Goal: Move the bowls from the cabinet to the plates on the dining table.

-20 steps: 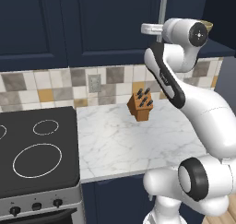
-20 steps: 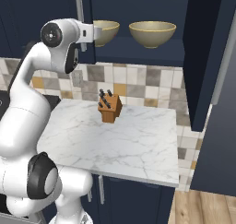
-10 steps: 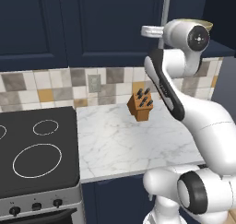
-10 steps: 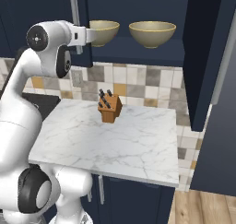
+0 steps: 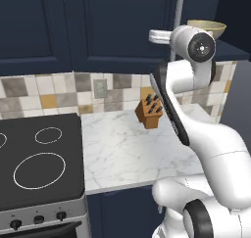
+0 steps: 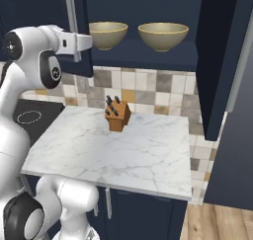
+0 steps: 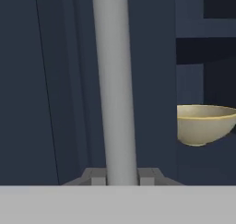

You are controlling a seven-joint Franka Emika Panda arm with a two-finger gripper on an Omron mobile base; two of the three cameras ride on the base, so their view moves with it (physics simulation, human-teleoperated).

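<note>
Two beige bowls stand on the shelf of the open navy cabinet: the left bowl and the right bowl. One bowl peeks out behind the arm's wrist, and one bowl sits to the right of the handle. My gripper is shut on the long silver door handle of the cabinet's left door, at bowl height and just left of the left bowl. The plates and the dining table are out of view.
Below the cabinet lies a small marble counter with a knife block. A black stove top sits to its left. The cabinet's right door hangs open, jutting out over the counter's right end.
The handle, with my gripper on it, has swung leftward in the right base view, opening the left door wider and uncovering more of the left bowl. The arm's upper links have shifted with it.
</note>
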